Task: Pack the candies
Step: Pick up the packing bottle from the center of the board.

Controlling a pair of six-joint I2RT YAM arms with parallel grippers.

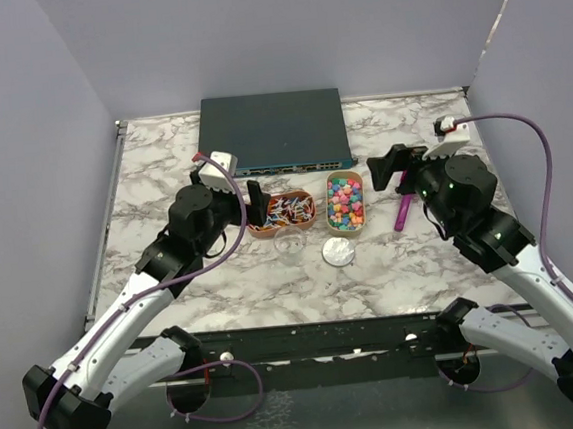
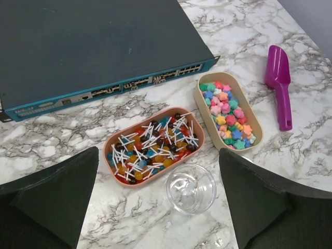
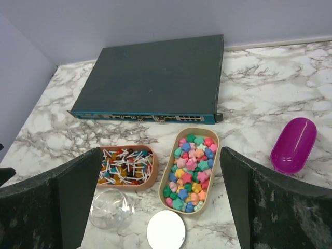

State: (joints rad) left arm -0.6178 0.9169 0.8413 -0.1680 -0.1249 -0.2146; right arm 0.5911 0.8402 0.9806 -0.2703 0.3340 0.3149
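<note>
Light is bright, even and diffuse, falling from above; shadows on the table [image 1: 421, 263] are short and soft. The cup [image 2: 191, 188] carries small highlights, the lid [image 3: 166, 230] is nearly washed out to white, and the scoop [image 3: 293, 145] has a mild sheen. Wrist views are sharp on the candies [image 2: 228, 116], while the dark fingers [image 2: 52, 202] at the lower corners lose detail. The overhead view is softer and dim along its bottom edge.

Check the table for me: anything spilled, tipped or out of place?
Nothing spilled. The candies sit inside their beige tray, the lollipops in theirs, the clear cup stands upright and empty, the purple scoop lies flat. Only oddity: a network switch at the back, unrelated to packing.
</note>
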